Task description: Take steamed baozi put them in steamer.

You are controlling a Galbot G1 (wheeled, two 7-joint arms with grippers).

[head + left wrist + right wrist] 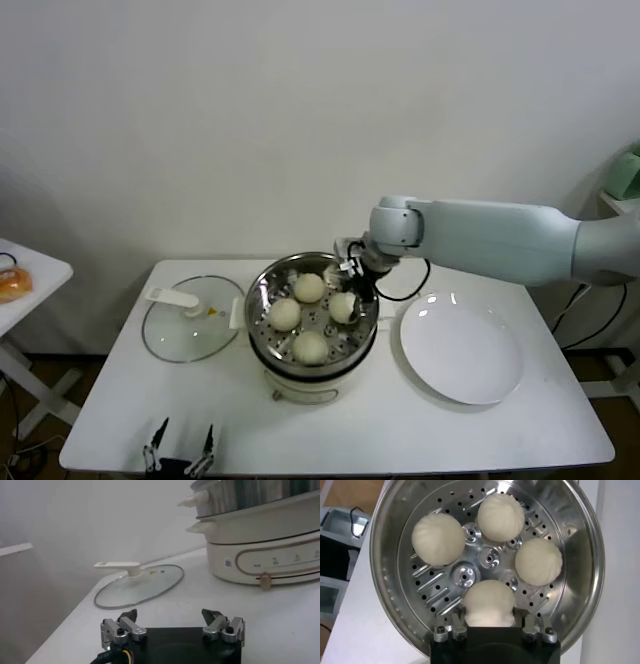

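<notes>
jaws of right gripper (490,622) releasing fourth baozi (490,602) in steamer (262,300), left gripper (172,625) spread

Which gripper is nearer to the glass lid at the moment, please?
The left. The left gripper sits open at the table's front edge, just before the lid. The right gripper is inside the steamer, around a baozi.

My right arm (500,238) has a smooth pale grey-blue shell, black cabling at the wrist, and silver-screwed grippers on black mounts.
</notes>
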